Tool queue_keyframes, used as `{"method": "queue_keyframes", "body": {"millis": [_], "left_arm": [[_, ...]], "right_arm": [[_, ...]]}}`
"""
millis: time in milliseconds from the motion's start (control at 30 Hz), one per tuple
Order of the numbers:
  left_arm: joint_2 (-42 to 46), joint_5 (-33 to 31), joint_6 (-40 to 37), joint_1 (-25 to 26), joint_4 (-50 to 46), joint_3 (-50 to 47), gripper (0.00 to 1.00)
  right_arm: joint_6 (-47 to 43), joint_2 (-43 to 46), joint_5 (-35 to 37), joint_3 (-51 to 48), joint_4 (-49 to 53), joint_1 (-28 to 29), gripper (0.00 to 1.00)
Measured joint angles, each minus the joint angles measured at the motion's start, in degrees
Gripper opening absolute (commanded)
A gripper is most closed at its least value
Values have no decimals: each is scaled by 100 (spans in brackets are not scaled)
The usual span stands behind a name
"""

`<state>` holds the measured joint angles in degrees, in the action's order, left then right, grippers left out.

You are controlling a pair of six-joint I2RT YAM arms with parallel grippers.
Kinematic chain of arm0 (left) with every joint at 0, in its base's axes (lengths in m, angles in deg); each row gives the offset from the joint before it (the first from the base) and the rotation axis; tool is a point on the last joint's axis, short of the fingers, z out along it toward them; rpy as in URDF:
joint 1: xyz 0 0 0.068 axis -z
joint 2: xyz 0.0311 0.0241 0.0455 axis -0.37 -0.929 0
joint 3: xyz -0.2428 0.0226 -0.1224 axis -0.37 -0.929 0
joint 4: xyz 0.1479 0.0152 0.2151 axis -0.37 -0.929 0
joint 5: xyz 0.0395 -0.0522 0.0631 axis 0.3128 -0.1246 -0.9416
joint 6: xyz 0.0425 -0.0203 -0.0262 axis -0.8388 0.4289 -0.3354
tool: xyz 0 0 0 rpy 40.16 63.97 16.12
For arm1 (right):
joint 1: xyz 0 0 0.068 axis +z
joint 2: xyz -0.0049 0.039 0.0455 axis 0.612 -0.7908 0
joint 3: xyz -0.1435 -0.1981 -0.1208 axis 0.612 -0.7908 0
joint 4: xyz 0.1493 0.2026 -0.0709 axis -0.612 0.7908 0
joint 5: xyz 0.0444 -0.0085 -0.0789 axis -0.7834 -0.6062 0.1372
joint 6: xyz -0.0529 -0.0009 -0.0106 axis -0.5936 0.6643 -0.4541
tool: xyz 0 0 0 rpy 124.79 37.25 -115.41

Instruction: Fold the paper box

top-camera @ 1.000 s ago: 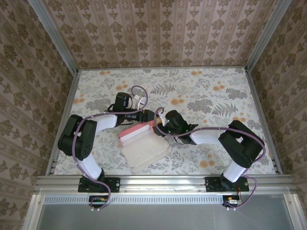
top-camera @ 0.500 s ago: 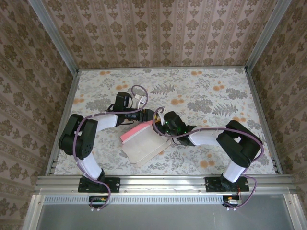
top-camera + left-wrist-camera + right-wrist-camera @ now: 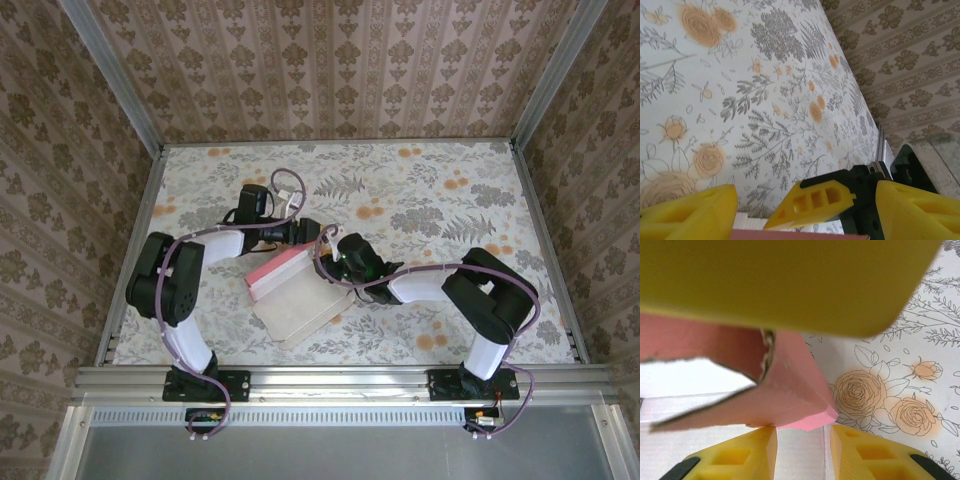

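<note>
Half folded only, yet thin salmon-pink, off-white card paper box (image 3: 295, 305) now steeper-walled, with left claw (image 3: 308, 236) spread astride it and right claw (image 3: 802, 439) narrowly parted at its right end.

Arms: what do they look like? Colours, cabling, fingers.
Both alike. Left arm and right arm: white link tubes, black joint housings, black bases. A purple cable loops along each. Fingers are yellow moulded plastic with rectangular pockets, on black mounts. No markings readable.
</note>
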<state>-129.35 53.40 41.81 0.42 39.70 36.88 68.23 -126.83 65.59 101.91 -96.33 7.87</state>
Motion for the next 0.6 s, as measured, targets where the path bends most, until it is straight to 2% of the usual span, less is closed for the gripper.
{"method": "queue_keyframes", "body": {"millis": [600], "left_arm": [[-584, 592, 319, -59, 153, 295, 70]], "right_arm": [[-153, -354, -70, 557, 153, -197, 38]]}}
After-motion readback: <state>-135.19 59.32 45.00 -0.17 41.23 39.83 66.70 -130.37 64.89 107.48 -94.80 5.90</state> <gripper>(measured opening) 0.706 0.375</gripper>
